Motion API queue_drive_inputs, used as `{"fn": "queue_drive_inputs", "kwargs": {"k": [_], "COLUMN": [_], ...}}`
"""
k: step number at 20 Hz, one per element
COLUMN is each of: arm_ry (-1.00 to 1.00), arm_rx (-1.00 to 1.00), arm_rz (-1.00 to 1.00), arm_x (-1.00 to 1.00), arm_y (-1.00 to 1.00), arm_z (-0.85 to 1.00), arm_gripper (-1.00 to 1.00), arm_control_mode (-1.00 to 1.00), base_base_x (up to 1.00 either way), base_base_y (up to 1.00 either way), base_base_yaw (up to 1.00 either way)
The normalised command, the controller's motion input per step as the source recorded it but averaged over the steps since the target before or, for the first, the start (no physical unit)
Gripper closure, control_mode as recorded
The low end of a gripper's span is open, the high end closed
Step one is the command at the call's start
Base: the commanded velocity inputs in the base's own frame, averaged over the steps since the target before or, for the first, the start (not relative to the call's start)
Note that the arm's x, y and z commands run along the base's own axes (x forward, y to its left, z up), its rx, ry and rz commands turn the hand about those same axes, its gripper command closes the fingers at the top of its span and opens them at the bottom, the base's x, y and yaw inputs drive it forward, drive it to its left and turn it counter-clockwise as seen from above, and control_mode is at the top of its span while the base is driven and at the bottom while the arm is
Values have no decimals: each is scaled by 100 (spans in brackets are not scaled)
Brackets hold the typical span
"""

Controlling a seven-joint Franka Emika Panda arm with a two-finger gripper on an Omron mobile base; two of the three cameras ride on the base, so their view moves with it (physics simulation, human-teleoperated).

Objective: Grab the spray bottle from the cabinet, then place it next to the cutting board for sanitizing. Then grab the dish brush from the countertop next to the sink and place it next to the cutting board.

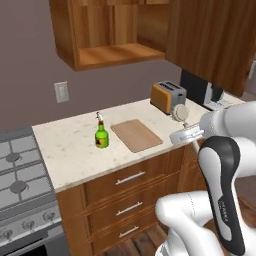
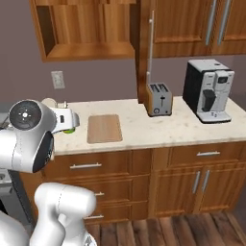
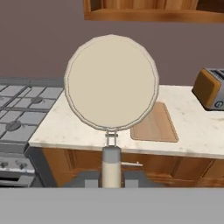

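Beside the cutting board (image 1: 136,135) the spray bottle (image 1: 101,135) is already placed, while the dish brush (image 3: 111,85) is held clamped in the pincer (image 3: 111,177), not yet set down.

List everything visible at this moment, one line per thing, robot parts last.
spray bottle: 1, green with yellow label, upright on the countertop left of the cutting board
cutting board: 1, light wood, flat on the countertop
dish brush: 1, cream round head, held up in the gripper
countertop: 1, beige speckled
cabinet: 1, brown wood, open, on the wall
toaster: 1, orange and grey, on the countertop
coffee machine: 1, black and white, right end of the countertop
stove: 1, grey, left of the countertop
gripper: 1, dark, shut on the brush handle
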Motion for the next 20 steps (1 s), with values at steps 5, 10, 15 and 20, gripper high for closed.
{"fn": "queue_drive_inputs", "kwargs": {"k": [5,10,15,20], "arm_ry": [0,0,0,0], "arm_rx": [0,0,0,0], "arm_rz": [0,0,0,0], "arm_x": [0,0,0,0], "arm_y": [0,0,0,0], "arm_z": [0,0,0,0], "arm_gripper": [100,100,100,100], "arm_control_mode": [100,100,100,100], "base_base_x": [57,21,0,7], "base_base_y": [1,0,-43,-16], "base_base_yaw": [0,-8,-14,-8]}}
